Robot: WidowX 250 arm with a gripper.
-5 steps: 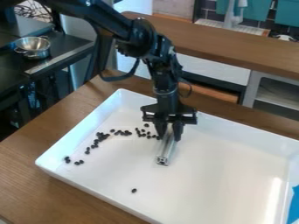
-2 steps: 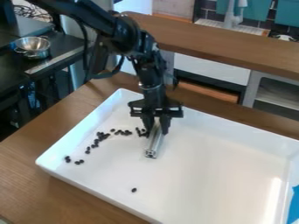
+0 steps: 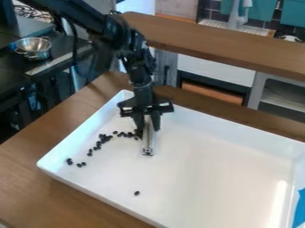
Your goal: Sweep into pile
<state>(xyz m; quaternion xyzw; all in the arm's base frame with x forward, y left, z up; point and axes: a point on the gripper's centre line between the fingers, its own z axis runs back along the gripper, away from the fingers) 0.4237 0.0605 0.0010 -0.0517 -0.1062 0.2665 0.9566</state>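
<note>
While near shelving (image 3: pixel 282 97), white tray (image 3: pixel 208 178) on table (image 3: pixel 35 196).

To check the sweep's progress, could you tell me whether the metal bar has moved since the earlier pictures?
Yes, the metal bar has moved left in the view, away from the tray's right wall.

A metal colander (image 3: pixel 34 47) sits on a dark counter (image 3: pixel 57 61) at the upper left — loose cables (image 3: pixel 35 13) behind it. Across the back runs a wooden ledge (image 3: pixel 220 46), with a white panel (image 3: pixel 216 71) below and a grey shelf unit (image 3: pixel 257 91) to the right. Teal cloths (image 3: pixel 292 17) hang at the top right — dark tiles (image 3: pixel 212 13) beside them.
</note>
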